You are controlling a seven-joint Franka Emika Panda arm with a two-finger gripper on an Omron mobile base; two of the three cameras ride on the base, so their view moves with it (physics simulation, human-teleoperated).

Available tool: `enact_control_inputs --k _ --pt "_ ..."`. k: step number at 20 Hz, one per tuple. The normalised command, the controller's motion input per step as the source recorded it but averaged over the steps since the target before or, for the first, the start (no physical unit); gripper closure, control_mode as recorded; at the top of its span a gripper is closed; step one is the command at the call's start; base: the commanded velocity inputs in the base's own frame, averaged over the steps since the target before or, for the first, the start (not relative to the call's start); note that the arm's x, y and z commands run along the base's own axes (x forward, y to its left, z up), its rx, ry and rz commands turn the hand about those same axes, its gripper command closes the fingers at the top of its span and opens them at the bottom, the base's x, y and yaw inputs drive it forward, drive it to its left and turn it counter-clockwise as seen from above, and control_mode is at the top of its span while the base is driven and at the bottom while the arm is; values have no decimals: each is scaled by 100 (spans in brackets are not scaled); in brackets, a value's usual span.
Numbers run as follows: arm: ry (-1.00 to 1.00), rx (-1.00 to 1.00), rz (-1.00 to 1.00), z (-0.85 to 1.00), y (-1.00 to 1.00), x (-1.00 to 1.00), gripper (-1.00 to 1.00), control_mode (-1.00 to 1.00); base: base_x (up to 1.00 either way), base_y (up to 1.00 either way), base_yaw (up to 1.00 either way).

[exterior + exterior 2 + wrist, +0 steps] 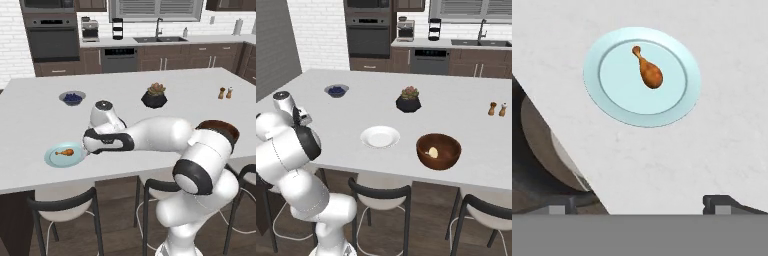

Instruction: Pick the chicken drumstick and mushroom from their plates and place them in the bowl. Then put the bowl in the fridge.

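Note:
The orange-brown chicken drumstick (648, 71) lies on the light blue plate (612, 102) near the island's front left edge, also seen as drumstick (65, 152) on plate (52, 159). My gripper (641, 206) hovers above the counter just short of that plate. It is open, fingertips (722, 202) wide apart with nothing between them. The white plate (380, 136) is bare. The pale mushroom (432, 152) rests inside the reddish-brown bowl (438, 150) to its right. My elbow hides most of the bowl (222, 128) in the left base view. The fridge is out of view.
A small grey bowl of berries (72, 97), a black pot with a plant (155, 96) and salt and pepper shakers (225, 93) stand farther back on the island (30, 125). Stools (65, 207) line the front edge just below the blue plate.

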Motion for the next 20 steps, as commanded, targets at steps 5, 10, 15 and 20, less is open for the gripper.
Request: enact_control_inputs --k 5,10,15,20 --pt "-3 13 5 1 57 43 -100 -100 0 0 0" --pt "0 1 1 0 11 58 -100 -100 0 0 0" --pt "1 2 0 -7 36 29 -100 -100 0 0 0" --pt "3 0 0 -21 38 5 -100 -100 0 0 0"
